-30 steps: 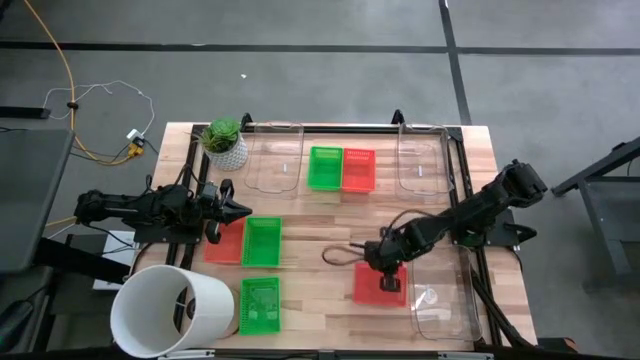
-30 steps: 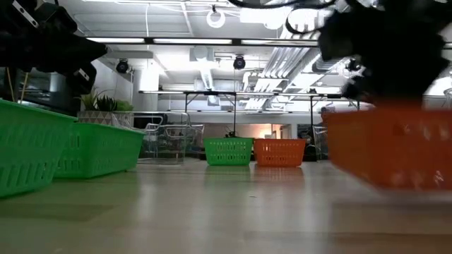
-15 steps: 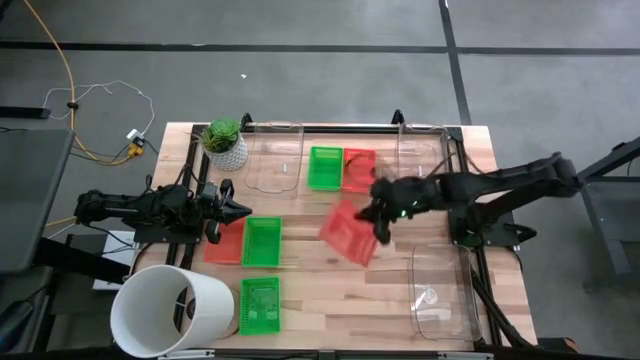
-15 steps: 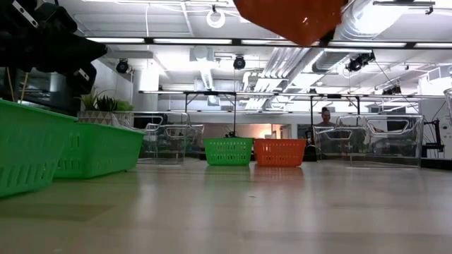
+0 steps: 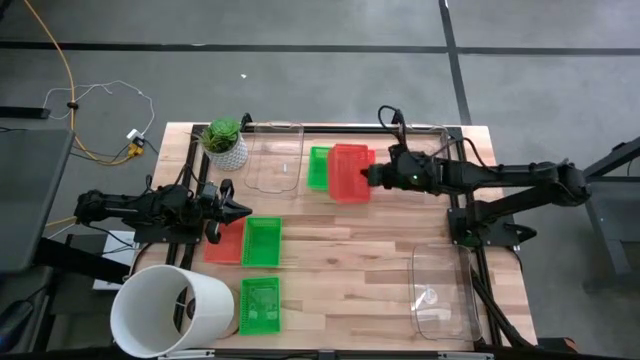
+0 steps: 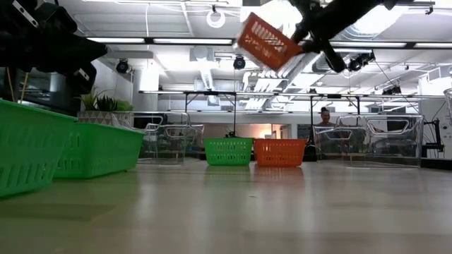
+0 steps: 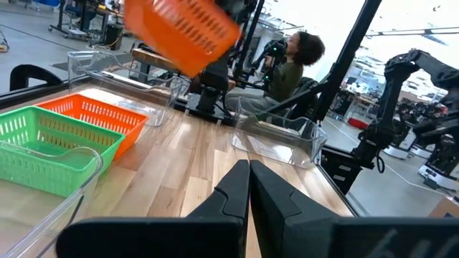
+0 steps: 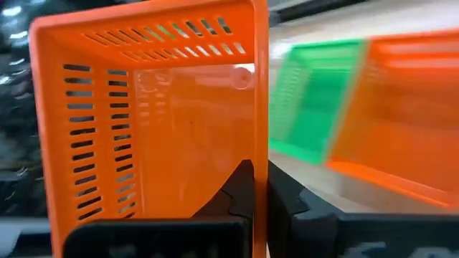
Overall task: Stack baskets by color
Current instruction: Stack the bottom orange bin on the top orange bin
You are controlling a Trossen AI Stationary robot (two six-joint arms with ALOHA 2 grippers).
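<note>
My right gripper (image 5: 374, 175) is shut on a red basket (image 5: 350, 172) and holds it in the air over the far middle of the table. There a green basket (image 6: 228, 151) and another red basket (image 6: 280, 152) stand side by side on their bottoms. The low view shows the held basket (image 6: 270, 41) high up and tilted. My left gripper (image 5: 243, 210) is shut, level and touches nothing. It hangs at the table's left, above a red basket (image 5: 224, 242) next to a green one (image 5: 262, 242). A third green basket (image 5: 260, 305) sits near the front edge. My right gripper pinches the held red basket's side wall (image 8: 261, 154), the one facing the table's right, with one finger (image 8: 240, 188) inside and one outside. The fingers come from the table's right, slanting down. The basket is lifted clear and tilted, its open side toward the wrist.
A large white bucket (image 5: 170, 310) lies at the near left corner. A potted plant (image 5: 225, 140) stands at the far left. Clear plastic bins sit at the far edge (image 5: 275, 158) (image 5: 420, 160) and the near right (image 5: 440, 295). A person (image 6: 325, 116) sits in the room behind.
My right gripper has lifted the red basket off the table's near right part. It has carried it up and toward the far edge and rolled its wrist on the way. The basket now hangs tilted above the far red basket.
</note>
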